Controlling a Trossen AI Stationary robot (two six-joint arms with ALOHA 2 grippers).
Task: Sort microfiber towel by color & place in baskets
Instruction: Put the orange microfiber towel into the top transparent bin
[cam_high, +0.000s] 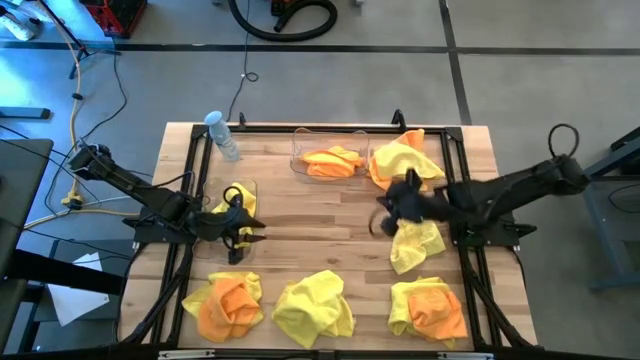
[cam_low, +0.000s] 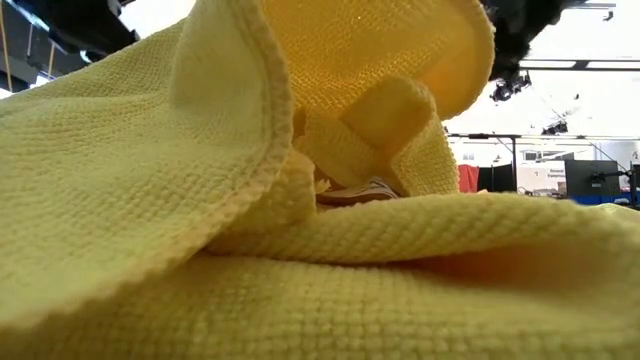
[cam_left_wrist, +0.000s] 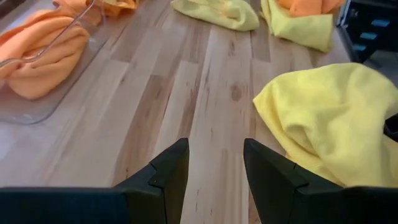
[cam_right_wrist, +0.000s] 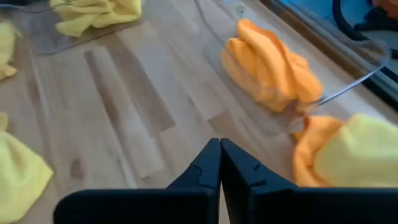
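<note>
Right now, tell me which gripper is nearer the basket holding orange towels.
Right. The right gripper sits just past the basket corner; the left gripper is farther off, by the other basket.

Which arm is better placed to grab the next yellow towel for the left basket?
Probably the left. Its pincer is open by the left basket, which holds a yellow towel. The right pincer is shut and empty, nearer the orange basket.

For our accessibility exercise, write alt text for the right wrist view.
The right gripper, fingers shut and empty, hangs over a bare wooden table. Ahead, a clear basket holds orange towels; another basket holds yellow towels.
</note>
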